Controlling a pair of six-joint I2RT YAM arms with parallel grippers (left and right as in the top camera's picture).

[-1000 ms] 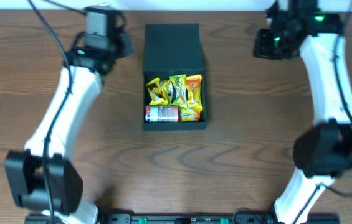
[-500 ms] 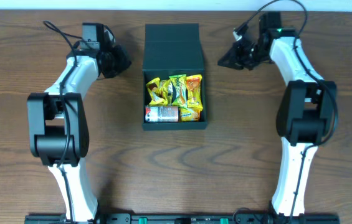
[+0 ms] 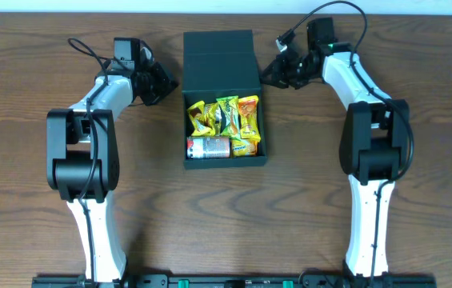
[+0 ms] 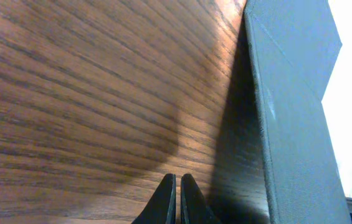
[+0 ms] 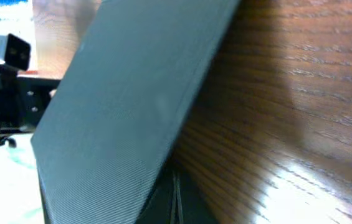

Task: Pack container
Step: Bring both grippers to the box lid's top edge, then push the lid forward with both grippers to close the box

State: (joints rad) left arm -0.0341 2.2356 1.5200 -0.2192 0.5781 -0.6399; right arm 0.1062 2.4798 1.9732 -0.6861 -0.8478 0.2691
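The dark teal container stands open at the table's middle. Its flap lid stands raised behind it. Inside are yellow, green and orange snack packets and a small red can. My left gripper is shut and empty, just left of the lid; in the left wrist view its tips sit on the wood beside the lid edge. My right gripper is shut and empty at the lid's right edge; in the right wrist view its tips touch the lid.
The brown wood table runs all round the box. Both arms reach in from the front edge along the left and right sides. A white wall strip runs along the table's far edge.
Both grippers have moved inward toward the lid, the left one rightward and the right one leftward. The box and its contents have not moved.
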